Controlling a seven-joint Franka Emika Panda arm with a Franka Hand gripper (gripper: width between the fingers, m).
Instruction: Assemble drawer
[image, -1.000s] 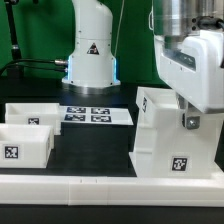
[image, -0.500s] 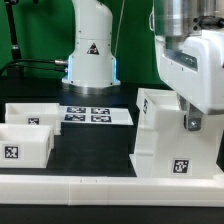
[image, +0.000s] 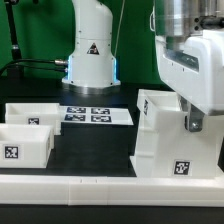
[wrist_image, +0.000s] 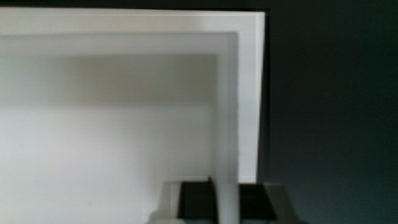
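Drawer housing (image: 160, 135), a large white box, is standing upright on the black table (image: 95, 145) directly beneath the pincer (image: 190, 114). Its upper edge is meeting the fingers, and a black-and-white tag is showing low on the face turned toward the camera. The white arm (image: 195, 65) is reaching down onto it from above, filling the upper part of the exterior view's right.

The long low white rail (image: 90, 187) is lying along the table's near edge, lower than the pincer. It is stretching away from the pincer toward the exterior view's left, just in front of the housing's foot.

The two open-top trays are sitting well apart from the pincer, off toward the exterior view's left. The front tray (image: 25, 148) is showing a tag on its face. The rear tray (image: 35, 112) is sitting just behind it; whether they are touching cannot be told.

The marker board (image: 92, 115) is lying flat between the trays and the housing, farther back than the pincer and in front of the arm's base (image: 90, 55).

In the wrist view the pincer (wrist_image: 226, 200) is pinching one thin upright wall of the housing (wrist_image: 125, 120). The two dark pads (wrist_image: 192, 200) are pressing on either side of that wall, with no gap showing.
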